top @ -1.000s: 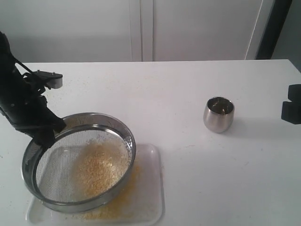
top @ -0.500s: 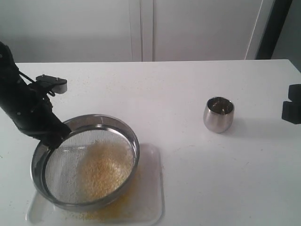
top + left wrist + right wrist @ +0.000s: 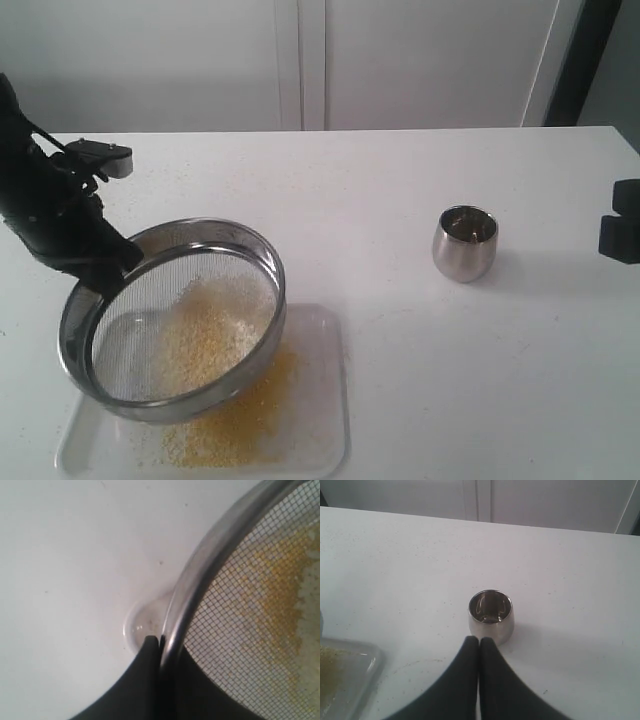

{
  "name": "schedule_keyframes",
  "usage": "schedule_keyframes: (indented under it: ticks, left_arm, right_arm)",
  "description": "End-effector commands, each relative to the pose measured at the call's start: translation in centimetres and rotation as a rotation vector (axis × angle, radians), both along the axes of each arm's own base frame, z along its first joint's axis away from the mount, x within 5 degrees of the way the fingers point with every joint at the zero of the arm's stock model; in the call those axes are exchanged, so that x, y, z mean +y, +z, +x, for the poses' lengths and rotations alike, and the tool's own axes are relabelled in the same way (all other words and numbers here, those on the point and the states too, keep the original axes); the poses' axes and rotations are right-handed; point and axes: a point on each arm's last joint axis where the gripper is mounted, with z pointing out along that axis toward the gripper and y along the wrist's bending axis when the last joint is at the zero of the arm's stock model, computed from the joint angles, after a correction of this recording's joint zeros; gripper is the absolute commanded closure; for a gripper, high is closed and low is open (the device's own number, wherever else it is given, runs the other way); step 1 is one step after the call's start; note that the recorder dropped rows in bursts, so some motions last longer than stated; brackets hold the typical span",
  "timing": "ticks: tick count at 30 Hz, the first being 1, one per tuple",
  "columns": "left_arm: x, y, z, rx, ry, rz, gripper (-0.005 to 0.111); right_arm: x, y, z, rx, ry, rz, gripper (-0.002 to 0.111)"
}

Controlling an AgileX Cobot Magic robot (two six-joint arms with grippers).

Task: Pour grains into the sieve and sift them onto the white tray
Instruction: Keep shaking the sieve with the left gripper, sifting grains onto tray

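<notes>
White table [image 3: 400,180], pale wall behind, yellow specks scattered over the top.

Above the tray's left end: the left gripper [image 3: 103,283] pinches the steel rim of the sieve [image 3: 200,228], jaws tight on the metal. The sieve hangs tilted over the white tray [image 3: 325,400]. It is probably clear of the tray, but the gap is hard to read. Some grains [image 3: 200,335] lie in the mesh, and fine yellow ones are heaped on the tray below.

Well right of the tray: the steel cup [image 3: 465,243] stands upright, no grains visible inside. Farther right, the right gripper [image 3: 479,647] is pressed together, holding nothing.

Step in hand: sifting, well along. The next move calls for short shakes with the sieve centred over the tray.

The sieve overhangs the tray's left rim, so spill is likely there. Right of the tray the table is open as far as the cup.
</notes>
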Motion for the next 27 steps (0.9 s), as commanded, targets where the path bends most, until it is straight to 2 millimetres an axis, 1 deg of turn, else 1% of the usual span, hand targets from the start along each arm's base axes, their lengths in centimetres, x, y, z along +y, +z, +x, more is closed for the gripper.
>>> schedule_keyframes:
  ticks: [1, 4, 6, 8, 10, 12, 15, 17, 18, 19, 21, 22, 23, 25, 26, 27]
  left_arm:
    - [-0.1, 0.1, -2.2, 0.085, -0.024, -0.005, 0.107]
    - [0.0, 0.2, -1.0, -0.034, 0.003, -0.003, 0.107]
    - [0.1, 0.1, -0.4, -0.018, 0.022, 0.023, 0.107]
    - [0.2, -0.1, -0.9, 0.062, 0.013, 0.041, 0.107]
    - [0.3, -0.5, -2.0, 0.117, -0.008, 0.051, 0.107]
    - [0.4, -0.8, -2.2, 0.083, 0.004, 0.049, 0.107]
    - [0.6, -1.0, -0.8, -0.031, 0.021, 0.069, 0.107]
    - [0.6, -1.2, -0.1, -0.031, 0.048, 0.086, 0.107]
    - [0.6, -1.1, -0.1, -0.005, 0.044, 0.09, 0.107]
    - [0.6, -1.2, -0.6, 0.048, 0.036, 0.096, 0.107]
    - [0.4, -1.4, -2.1, 0.149, 0.005, 0.099, 0.107]
    - [0.3, -1.5, -2.7, 0.144, -0.01, 0.101, 0.107]
    - [0.3, -1.4, -2.8, 0.089, -0.012, 0.102, 0.107]
    - [0.3, -1.1, -1.9, -0.031, 0.026, 0.087, 0.107]
    - [0.4, -0.7, -1.1, -0.08, 0.043, 0.078, 0.107]
    - [0.5, -0.5, -0.6, -0.081, 0.049, 0.077, 0.107]
  right_arm:
    - [0.0, -0.1, -0.1, 0.004, -0.003, 0.005, 0.108]
    - [0.0, -0.1, -0.1, 0.004, -0.003, 0.007, 0.108]
    - [0.0, -0.1, -0.1, 0.004, -0.003, 0.007, 0.108]
    - [0.0, -0.1, -0.1, 0.004, -0.003, 0.007, 0.108]
    - [0.0, -0.1, -0.1, 0.004, -0.003, 0.007, 0.108]
    - [0.0, -0.1, -0.1, 0.006, -0.003, 0.011, 0.108]
    - [0.0, -0.1, -0.1, 0.004, -0.004, 0.014, 0.108]
    - [0.0, -0.1, -0.1, 0.004, -0.004, 0.014, 0.108]
    - [0.0, -0.1, -0.1, 0.004, -0.004, 0.014, 0.108]
    - [0.0, -0.1, -0.1, 0.005, -0.004, 0.016, 0.108]
    - [0.0, -0.1, -0.1, 0.005, -0.004, 0.02, 0.108]
    - [0.0, -0.1, -0.1, 0.005, -0.004, 0.02, 0.108]
    - [0.0, -0.1, -0.1, 0.005, -0.004, 0.02, 0.108]
    - [0.0, -0.1, -0.1, 0.003, -0.005, 0.02, 0.108]
    - [0.0, -0.1, -0.1, 0.006, -0.004, 0.02, 0.108]
    - [0.0, -0.1, -0.2, 0.008, -0.003, 0.019, 0.108]
